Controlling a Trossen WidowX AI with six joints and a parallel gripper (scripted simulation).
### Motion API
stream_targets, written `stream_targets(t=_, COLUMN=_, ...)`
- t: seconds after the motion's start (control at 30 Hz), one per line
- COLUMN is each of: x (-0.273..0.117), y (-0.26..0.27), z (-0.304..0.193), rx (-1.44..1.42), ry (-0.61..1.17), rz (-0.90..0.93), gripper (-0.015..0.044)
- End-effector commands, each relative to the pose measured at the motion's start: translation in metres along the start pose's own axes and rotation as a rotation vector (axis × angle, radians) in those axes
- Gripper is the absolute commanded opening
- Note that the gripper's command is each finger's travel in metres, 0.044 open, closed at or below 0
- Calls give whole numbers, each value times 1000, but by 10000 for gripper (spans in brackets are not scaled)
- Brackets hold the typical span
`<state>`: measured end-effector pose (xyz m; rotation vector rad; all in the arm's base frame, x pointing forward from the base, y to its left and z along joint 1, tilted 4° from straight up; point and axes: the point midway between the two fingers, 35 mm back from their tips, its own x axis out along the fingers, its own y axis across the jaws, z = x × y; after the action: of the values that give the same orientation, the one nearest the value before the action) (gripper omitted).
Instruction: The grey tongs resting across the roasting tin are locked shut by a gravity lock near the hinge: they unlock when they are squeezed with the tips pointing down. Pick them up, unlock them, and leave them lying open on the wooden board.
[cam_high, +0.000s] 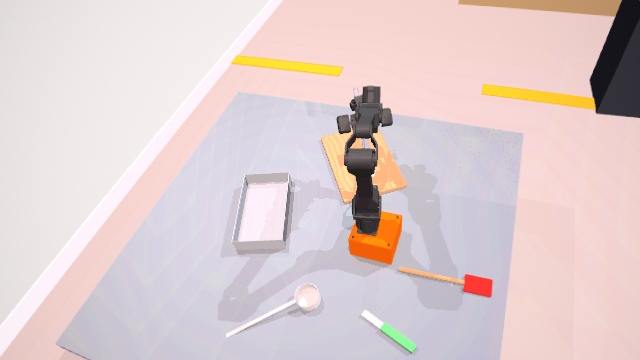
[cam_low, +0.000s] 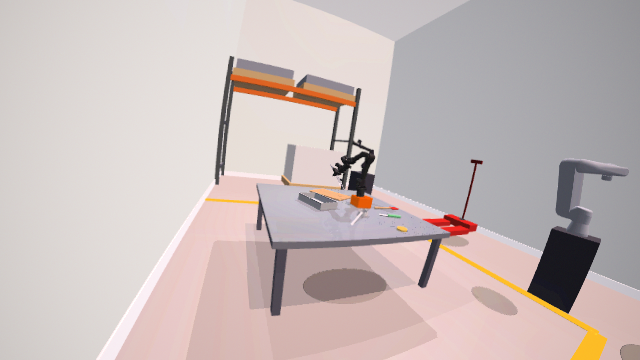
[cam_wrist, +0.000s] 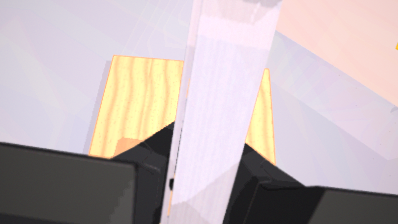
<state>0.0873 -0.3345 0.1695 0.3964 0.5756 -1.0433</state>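
My gripper (cam_low: 337, 171) (cam_wrist: 199, 132) is shut on the grey tongs (cam_wrist: 217, 95), high above the wooden board (cam_high: 336, 155) (cam_low: 324, 192) (cam_wrist: 142, 95). In the wrist view the tongs pass between both fingers as one long pale band. In the exterior view they are a thin slanted line running down to the right below the gripper. In the top view the arm hides most of them. Which end is the hinge, and whether the lock is on, I cannot tell. The roasting tin (cam_high: 259, 245) (cam_low: 325, 205) stands empty left of the board in the top view.
The arm's orange base (cam_high: 375, 245) (cam_low: 361, 201) stands close to the board. A white ladle (cam_high: 267, 316), a green-handled knife (cam_high: 397, 337) and a red spatula (cam_high: 477, 285) lie on the grey table. A yellow round thing (cam_low: 402, 229) lies near its edge.
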Motion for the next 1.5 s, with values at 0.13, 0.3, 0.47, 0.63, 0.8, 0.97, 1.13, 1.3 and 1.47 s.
stream_targets(t=0.13, x=-21, y=3, z=7, rx=-23, ry=-186, rz=7, gripper=-150)
stream_targets(t=0.3, x=-34, y=6, z=8, rx=-46, ry=-291, rz=10, gripper=-150)
stream_targets(t=0.47, x=-46, y=9, z=8, rx=-75, ry=-390, rz=12, gripper=-150)
stream_targets(t=0.63, x=-48, y=10, z=8, rx=-79, ry=-404, rz=13, gripper=-150)
stream_targets(t=0.8, x=-48, y=10, z=8, rx=-79, ry=-404, rz=13, gripper=-150)
stream_targets(t=0.97, x=-48, y=10, z=8, rx=-79, ry=-404, rz=13, gripper=-150)
stream_targets(t=1.13, x=-48, y=10, z=8, rx=-79, ry=-404, rz=13, gripper=-150)
stream_targets(t=1.3, x=-48, y=10, z=8, rx=-79, ry=-404, rz=13, gripper=-150)
stream_targets(t=1.47, x=-48, y=10, z=8, rx=-79, ry=-404, rz=13, gripper=-150)
